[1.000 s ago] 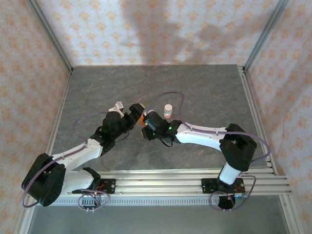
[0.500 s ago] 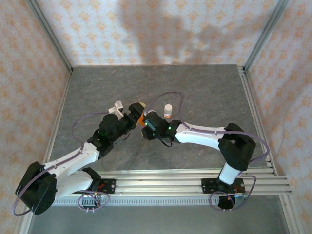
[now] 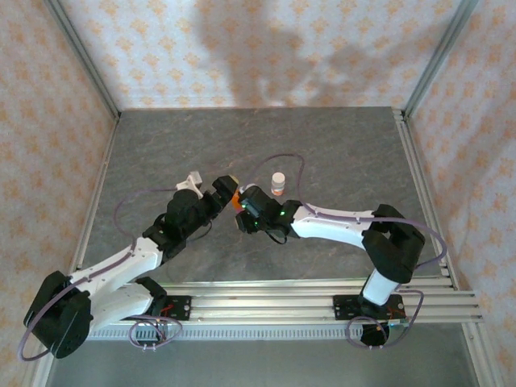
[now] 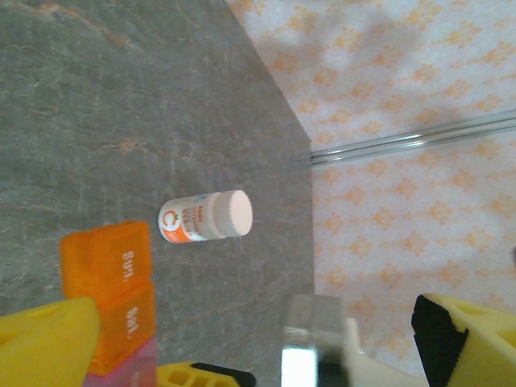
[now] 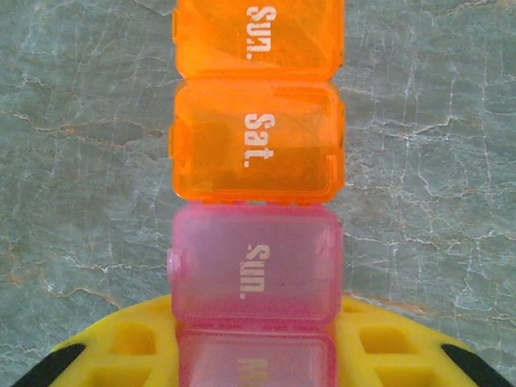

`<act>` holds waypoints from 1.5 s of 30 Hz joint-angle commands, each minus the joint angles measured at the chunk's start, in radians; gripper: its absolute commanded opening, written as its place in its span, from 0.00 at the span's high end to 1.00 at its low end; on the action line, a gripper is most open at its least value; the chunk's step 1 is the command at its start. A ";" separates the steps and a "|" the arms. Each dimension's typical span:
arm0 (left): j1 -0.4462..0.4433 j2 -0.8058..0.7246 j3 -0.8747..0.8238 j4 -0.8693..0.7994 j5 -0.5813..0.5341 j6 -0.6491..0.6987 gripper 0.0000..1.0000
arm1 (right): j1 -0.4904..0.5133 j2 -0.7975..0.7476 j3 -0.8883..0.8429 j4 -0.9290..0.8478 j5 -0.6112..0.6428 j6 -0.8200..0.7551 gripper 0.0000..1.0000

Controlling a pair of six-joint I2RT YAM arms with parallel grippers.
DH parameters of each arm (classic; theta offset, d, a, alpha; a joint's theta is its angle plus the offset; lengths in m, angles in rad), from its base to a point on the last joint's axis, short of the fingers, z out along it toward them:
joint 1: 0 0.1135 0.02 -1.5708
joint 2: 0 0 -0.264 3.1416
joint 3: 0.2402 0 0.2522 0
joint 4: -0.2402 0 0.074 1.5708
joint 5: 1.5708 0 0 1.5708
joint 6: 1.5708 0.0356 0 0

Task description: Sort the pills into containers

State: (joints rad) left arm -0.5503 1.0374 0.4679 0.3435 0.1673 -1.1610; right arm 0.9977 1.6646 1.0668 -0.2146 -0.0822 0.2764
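Top view, with both wrist views. The containers (image 3: 234,197) lie near the middle of the table (image 3: 339,145), between the two tools.

(a) Right wrist view: the strip of containers (image 5: 256,145) runs straight away from the right gripper (image 5: 256,355). Its long axis follows the line on which the tool points. The pink cells are nearest, and one of them sits between the yellow fingers (image 5: 121,347), which are pressed against its sides. The two orange cells form the free far end. Every lid that we see is down.

(b) Left wrist view: the left gripper (image 4: 250,343) is spread wide and holds nothing. The orange end of the containers (image 4: 109,274) lies just beside one of its fingers (image 4: 44,339), not between the two. The white bottle (image 4: 205,216) with the orange band lies a little beyond the strip, apart from it.

(c) Top view: the right gripper (image 3: 240,208) has the strip from the near right, and the left gripper (image 3: 211,185) stands at its left. The bottle (image 3: 278,183) stands to the right of both.

We judge that the coming move turns on this arrangement. The right arm anchors the pink end, so the left arm is the free one, and it is also the nearer to the orange cells. It would have to shift sideways, across the strip's axis, to bring a lid between its fingers.
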 commanded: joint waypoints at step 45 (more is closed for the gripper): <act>-0.006 0.035 -0.024 0.068 -0.058 0.009 0.02 | -0.005 -0.039 -0.004 0.057 -0.020 0.037 0.70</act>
State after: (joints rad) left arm -0.5503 1.0866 0.4492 0.4301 0.1406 -1.1763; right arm 0.9939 1.6554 1.0668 -0.1829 -0.1051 0.2966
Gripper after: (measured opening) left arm 0.979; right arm 0.342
